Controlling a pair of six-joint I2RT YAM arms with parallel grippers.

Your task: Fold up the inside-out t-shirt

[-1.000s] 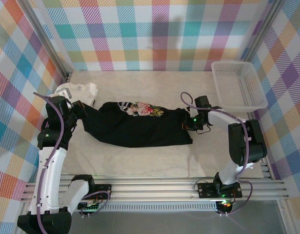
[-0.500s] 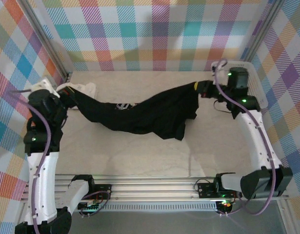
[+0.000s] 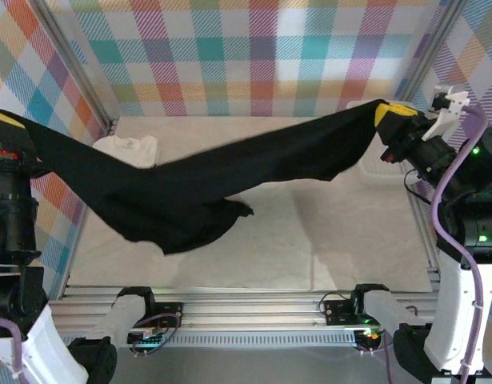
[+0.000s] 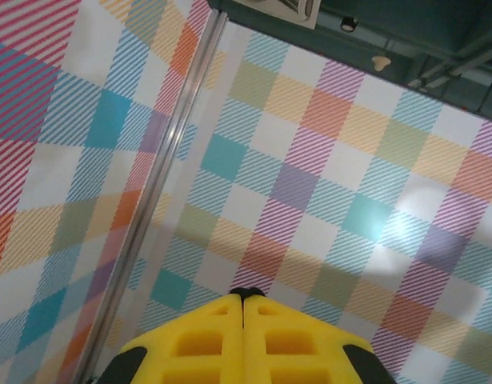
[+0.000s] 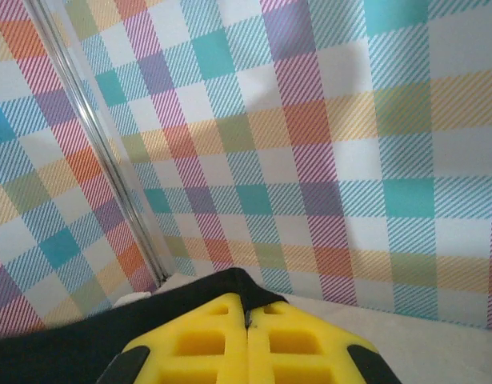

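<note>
The inside-out t-shirt [image 3: 206, 180], large and black, hangs stretched in the air between both arms, sagging low at the left-centre over the table. My left gripper [image 3: 4, 122] is raised high at the far left, shut on one end of the shirt; a sliver of black cloth [image 4: 247, 293] peeks from between its yellow fingers [image 4: 206, 340]. My right gripper [image 3: 387, 114] is raised at the far right, shut on the other end; black cloth [image 5: 110, 336] wraps over its yellow fingers [image 5: 294, 344] and trails off to the left.
A white folded garment [image 3: 132, 149] lies at the table's back left, partly behind the black shirt. A white basket [image 3: 372, 166] sits at the right behind the right arm. Checkered walls close in on three sides, with metal posts [image 3: 76, 68] at the corners.
Both arms have lifted up and apart, raising the black shirt off the table and pulling it taut between them. The shirt had lain on the table a second ago.
</note>
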